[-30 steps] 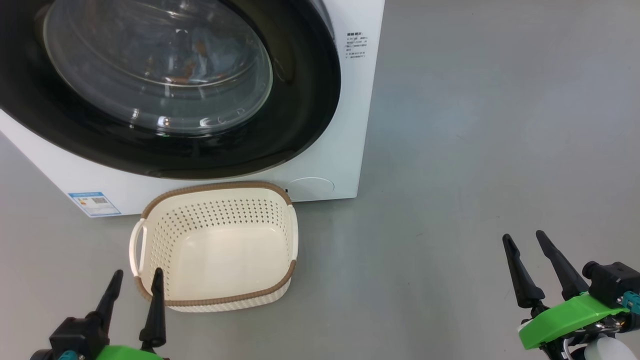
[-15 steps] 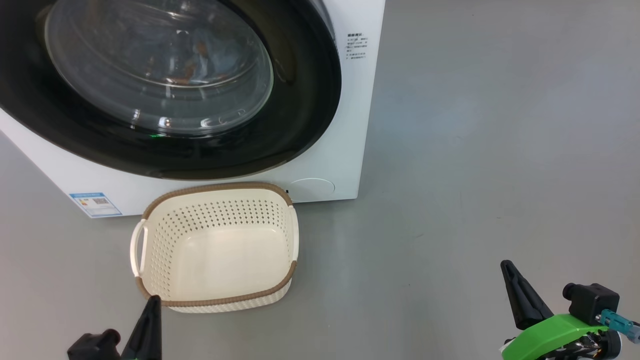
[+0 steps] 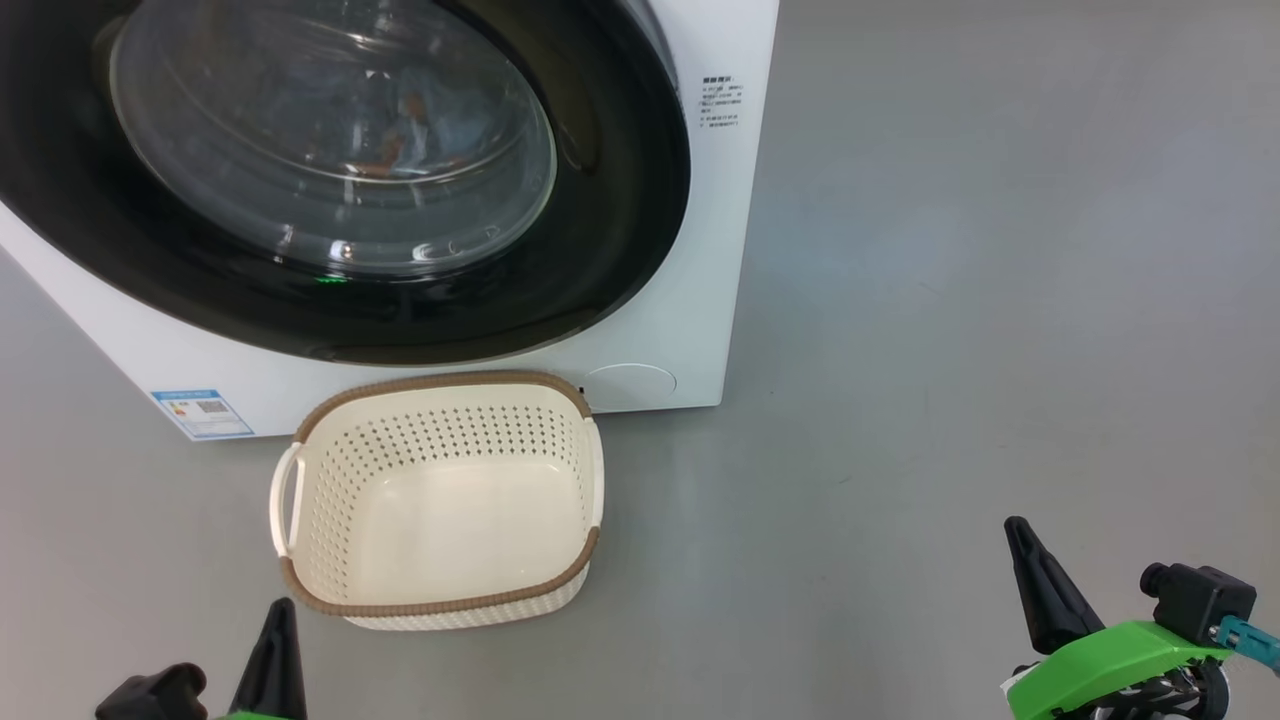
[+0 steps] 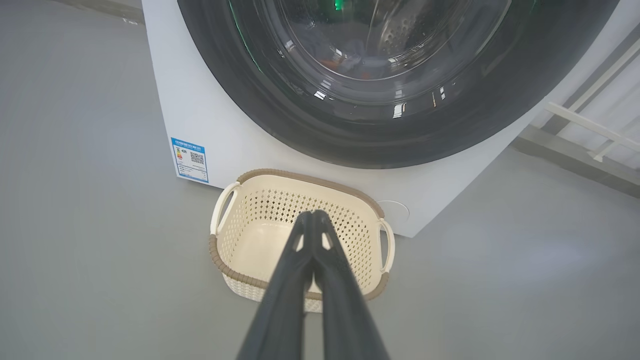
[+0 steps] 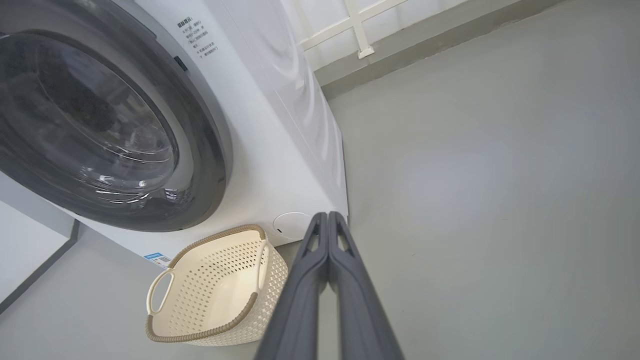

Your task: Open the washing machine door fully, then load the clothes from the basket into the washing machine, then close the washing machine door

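Observation:
The washing machine (image 3: 715, 250) stands ahead with its washing machine door (image 3: 625, 200) closed flat against the front. Through the glass, the clothes (image 3: 400, 120) show as blue fabric with orange marks inside the drum. The basket (image 3: 440, 392) sits on the floor right under the door, with nothing in it. My left gripper (image 3: 278, 612) is shut, low at the bottom left, just short of the basket's near rim. My right gripper (image 3: 1018, 530) is shut too, far right of the basket over bare floor. The left wrist view has the left gripper (image 4: 312, 215) pointing over the basket (image 4: 300, 177); the right gripper (image 5: 327, 216) points past the machine's corner.
Grey floor spreads to the right of the machine. A blue label sticker (image 3: 200, 412) and a round cover (image 3: 630, 385) mark the machine's lower front. A white railing (image 5: 357, 30) and a wall base run behind the machine's right side.
Both grippers have gone from open to shut and dropped lower in the head view. The head camera has shifted slightly; basket and machine stay put.

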`<state>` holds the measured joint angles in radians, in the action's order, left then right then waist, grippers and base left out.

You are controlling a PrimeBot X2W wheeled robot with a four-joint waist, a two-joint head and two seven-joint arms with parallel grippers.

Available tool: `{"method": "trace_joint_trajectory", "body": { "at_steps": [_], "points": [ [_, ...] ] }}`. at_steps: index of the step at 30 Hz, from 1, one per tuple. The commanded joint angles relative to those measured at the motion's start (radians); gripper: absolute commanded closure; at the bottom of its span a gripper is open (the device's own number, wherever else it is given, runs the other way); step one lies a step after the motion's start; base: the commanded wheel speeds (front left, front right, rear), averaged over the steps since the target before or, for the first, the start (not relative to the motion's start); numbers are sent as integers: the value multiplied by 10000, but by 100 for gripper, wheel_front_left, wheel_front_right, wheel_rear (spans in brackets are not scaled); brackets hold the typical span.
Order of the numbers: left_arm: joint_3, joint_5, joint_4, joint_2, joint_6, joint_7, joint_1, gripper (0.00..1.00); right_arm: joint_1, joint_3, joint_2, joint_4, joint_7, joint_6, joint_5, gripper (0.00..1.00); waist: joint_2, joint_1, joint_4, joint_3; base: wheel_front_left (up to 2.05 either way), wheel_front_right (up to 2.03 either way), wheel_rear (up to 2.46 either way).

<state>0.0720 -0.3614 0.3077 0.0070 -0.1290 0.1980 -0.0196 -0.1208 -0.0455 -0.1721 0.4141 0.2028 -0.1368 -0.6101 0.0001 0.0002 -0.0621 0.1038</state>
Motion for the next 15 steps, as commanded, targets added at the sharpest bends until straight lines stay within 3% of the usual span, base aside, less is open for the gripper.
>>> {"method": "trace_joint_trajectory", "body": {
  "at_steps": [1,15],
  "points": [
    [81,-298,-255,113,-3,-61,-247,100,-109,113,-74,-289,-41,12,-249,100,-1,-1,8,-13,0,0,0],
    [127,-1932,-302,156,-5,-470,-334,100,-75,280,77,-478,-435,18,-1583,100,-1,-1,91,-146,0,0,0]
  ]
}}
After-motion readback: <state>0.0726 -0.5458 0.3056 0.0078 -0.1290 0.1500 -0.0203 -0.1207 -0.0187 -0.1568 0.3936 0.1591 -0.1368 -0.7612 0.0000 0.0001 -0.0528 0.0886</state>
